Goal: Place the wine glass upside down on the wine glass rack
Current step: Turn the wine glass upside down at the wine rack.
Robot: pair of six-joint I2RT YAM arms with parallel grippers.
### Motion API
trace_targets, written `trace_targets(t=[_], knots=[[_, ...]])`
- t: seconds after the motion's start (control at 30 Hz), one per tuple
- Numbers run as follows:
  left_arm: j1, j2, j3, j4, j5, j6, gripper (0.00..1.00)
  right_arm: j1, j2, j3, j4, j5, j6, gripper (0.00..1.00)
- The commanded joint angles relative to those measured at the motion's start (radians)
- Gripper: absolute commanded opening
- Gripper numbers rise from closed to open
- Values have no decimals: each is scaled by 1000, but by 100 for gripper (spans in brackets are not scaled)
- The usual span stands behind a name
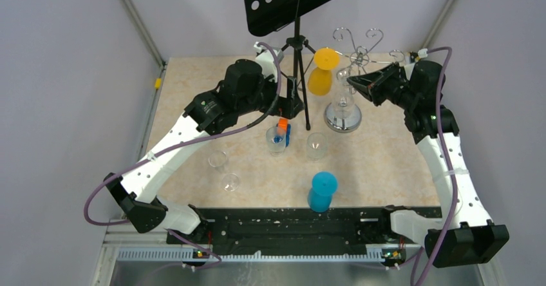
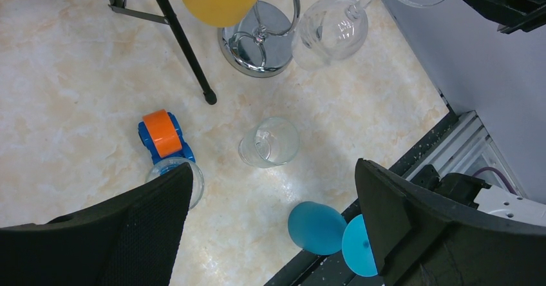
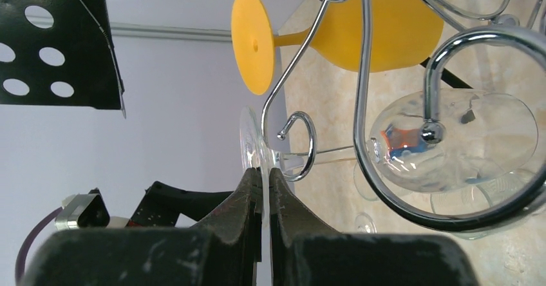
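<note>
The wine glass rack (image 1: 342,115) is a chrome stand with a round base and curled hook arms (image 3: 360,73). An orange wine glass (image 1: 322,73) hangs on it upside down. My right gripper (image 3: 263,176) is shut on the foot (image 3: 248,138) of a clear wine glass (image 3: 463,144) and holds it bowl-down beside the rack post. Its stem crosses a small curled hook (image 3: 302,151); I cannot tell if it rests there. The glass also shows in the left wrist view (image 2: 331,28). My left gripper (image 2: 273,170) is open and empty above the table.
A black music stand (image 1: 296,2) on a tripod stands left of the rack. Clear cups (image 1: 315,145) (image 1: 217,160) (image 1: 230,181), a blue and orange toy (image 1: 283,130) and an upside-down blue wine glass (image 1: 320,192) are on the table.
</note>
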Motion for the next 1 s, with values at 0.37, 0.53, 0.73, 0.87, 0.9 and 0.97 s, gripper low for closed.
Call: trace_targets(t=[0.37,0.53,0.73,0.87,0.9,0.97], knots=[[-5,-36,-7,51,10,-10,99,-8,-47,73,11,64,-34,0],[-4,-36,-8,51,10,-11,99,-20,-44,77,19,77,-35,0],[-4,-39,-13,51,7,-11,99,-27,-32,86,23,83,-46,0],[-5,-40,-13,51,5,-13,99,-28,-28,79,28,95,-49,0],[-4,-41,-13,51,4,-13,99,-29,-28,75,31,98,-49,0],[-3,-41,-13,52,3,-12,99,-29,-26,71,38,103,-48,0]])
